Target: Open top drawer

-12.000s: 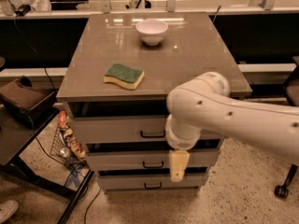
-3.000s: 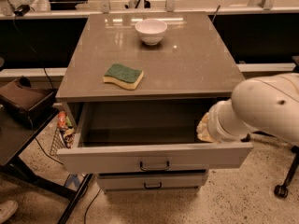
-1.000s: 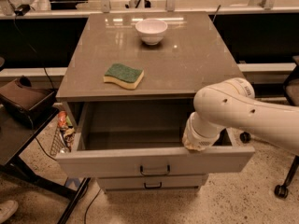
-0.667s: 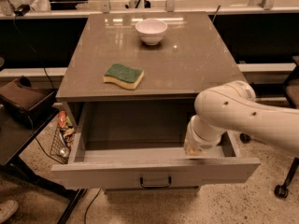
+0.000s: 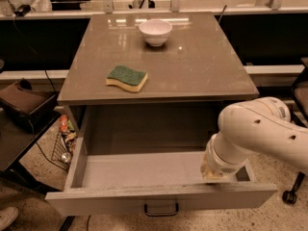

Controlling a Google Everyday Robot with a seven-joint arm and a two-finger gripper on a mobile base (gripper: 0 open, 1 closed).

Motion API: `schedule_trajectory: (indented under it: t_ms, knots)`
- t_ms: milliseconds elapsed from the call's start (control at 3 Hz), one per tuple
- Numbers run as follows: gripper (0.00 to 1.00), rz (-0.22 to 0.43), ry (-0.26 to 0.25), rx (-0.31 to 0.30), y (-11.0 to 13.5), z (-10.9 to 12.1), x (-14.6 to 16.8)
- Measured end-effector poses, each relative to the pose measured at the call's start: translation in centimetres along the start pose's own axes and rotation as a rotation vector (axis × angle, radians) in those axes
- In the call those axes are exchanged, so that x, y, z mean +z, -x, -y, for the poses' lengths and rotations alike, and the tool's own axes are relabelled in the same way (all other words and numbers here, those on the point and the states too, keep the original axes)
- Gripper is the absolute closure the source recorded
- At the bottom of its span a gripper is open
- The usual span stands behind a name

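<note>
- Reaching down from the right, my white arm [image 5: 262, 126] ends at the right front corner of the top drawer [image 5: 144, 170].
- My gripper [image 5: 212, 171] sits low inside that corner, just behind the drawer front. My wrist covers most of it, so I cannot tell whether it is grasping anything, but it is clenched.
- The top drawer stands far out from under the tabletop [image 5: 202, 66], with its grey floor and side walls in plain sight.
- Its small black bar handle [image 5: 161, 209] hangs at the middle of the flat front, well to the left of my gripper and apart from it.
- On the tabletop a green and yellow sponge [image 5: 127, 78] lies near the left front, and a white bowl [image 5: 155, 32] stands upright towards the back, well apart from the sponge.
- On the floor to the left of the cabinet, a wire basket [image 5: 63, 141] holds bright packets.
</note>
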State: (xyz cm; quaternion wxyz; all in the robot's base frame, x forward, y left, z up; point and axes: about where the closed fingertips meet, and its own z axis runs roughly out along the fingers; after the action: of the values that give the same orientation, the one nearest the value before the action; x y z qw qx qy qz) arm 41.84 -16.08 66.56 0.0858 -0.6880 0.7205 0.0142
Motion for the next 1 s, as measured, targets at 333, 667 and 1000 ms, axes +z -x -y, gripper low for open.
schedule_trajectory:
  t_ms: [333, 667, 1000]
  knots:
    - [1.0, 0.026, 0.051, 0.038, -0.64, -5.9, -1.62]
    - [1.0, 0.028, 0.054, 0.041, -0.69, -6.18, -1.75]
    - [0.82, 0.026, 0.051, 0.041, -0.72, -6.22, -1.89]
